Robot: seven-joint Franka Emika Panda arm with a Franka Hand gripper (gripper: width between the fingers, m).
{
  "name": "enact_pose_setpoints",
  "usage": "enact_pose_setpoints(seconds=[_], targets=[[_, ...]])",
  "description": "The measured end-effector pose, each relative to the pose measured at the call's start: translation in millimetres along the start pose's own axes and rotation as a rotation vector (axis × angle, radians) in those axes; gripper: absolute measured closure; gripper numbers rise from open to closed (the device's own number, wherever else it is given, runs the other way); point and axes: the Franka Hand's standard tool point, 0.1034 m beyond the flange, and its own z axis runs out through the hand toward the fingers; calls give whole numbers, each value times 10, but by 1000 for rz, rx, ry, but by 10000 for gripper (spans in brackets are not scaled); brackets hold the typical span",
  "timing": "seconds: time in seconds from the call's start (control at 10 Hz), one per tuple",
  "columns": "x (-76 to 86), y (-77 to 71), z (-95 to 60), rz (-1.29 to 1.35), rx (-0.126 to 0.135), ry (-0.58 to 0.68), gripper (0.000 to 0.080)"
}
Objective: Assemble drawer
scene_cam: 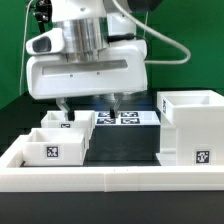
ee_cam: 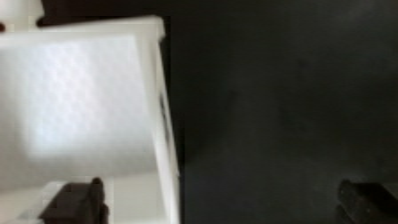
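Observation:
The tall hollow white case (scene_cam: 190,128) stands at the exterior view's right, with a tag on its front. Two small white trays sit at the left: a near tray (scene_cam: 58,148) with a tag on its front, and a far tray (scene_cam: 66,122) behind it. My gripper (scene_cam: 90,102) hangs open over the far tray's right side, one finger (scene_cam: 65,104) above the tray and the other finger (scene_cam: 114,100) above the black mat. In the wrist view a white tray (ee_cam: 86,105) lies under one fingertip (ee_cam: 75,202); the gripper (ee_cam: 222,205) holds nothing.
The marker board (scene_cam: 122,118) lies flat on the black mat behind the gripper. A low white border wall (scene_cam: 110,180) runs along the front and up the left side. Black mat (ee_cam: 285,110) lies between the trays and the case.

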Motion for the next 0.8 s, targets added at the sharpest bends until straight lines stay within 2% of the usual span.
enact_pose_setpoints(seconds=[0.1, 0.2, 0.5, 0.6, 0.8], targets=[[61, 107, 0, -11, -5, 8, 150], [85, 141, 41, -16, -17, 31, 150], [-121, 230, 311, -38, -47, 46, 150], [-173, 210, 374, -43, -52, 43, 150], [-197, 181, 390, -48, -52, 40, 150]])
